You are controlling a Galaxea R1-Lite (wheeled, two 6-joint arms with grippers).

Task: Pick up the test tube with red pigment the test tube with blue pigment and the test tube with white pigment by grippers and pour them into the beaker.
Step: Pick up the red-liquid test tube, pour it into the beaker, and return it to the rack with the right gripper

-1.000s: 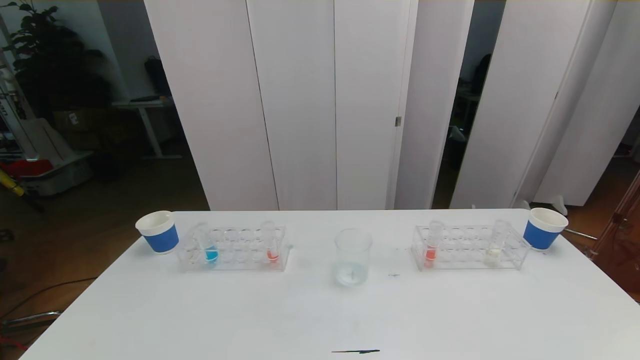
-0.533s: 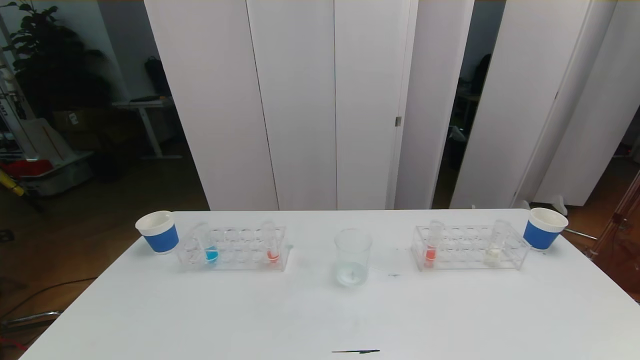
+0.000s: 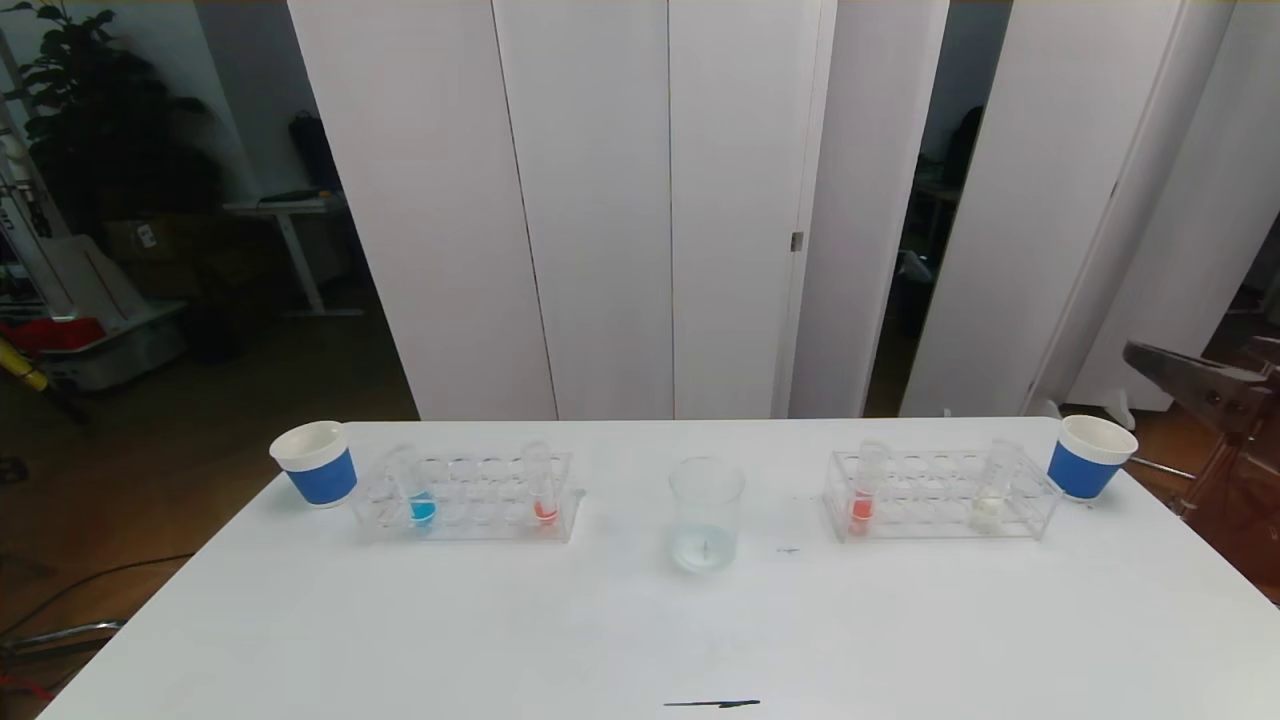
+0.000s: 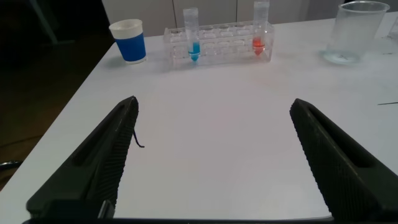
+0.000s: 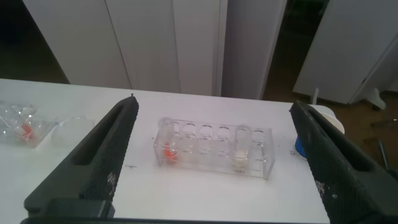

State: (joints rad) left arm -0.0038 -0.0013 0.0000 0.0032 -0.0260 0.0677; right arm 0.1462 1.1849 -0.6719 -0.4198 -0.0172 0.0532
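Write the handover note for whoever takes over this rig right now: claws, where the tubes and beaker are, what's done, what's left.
Left claw: open, empty, low over the table's near left, facing the left rack.
Right claw: open, empty, raised at the far right, facing the right rack.
Blue tube and a red tube: upright in the left rack.
Second red tube and white tube: upright in the right rack.
Beaker: centre, between the racks.
Done: nothing picked or poured.
Left: lift red, blue and white tubes; pour each into the beaker.
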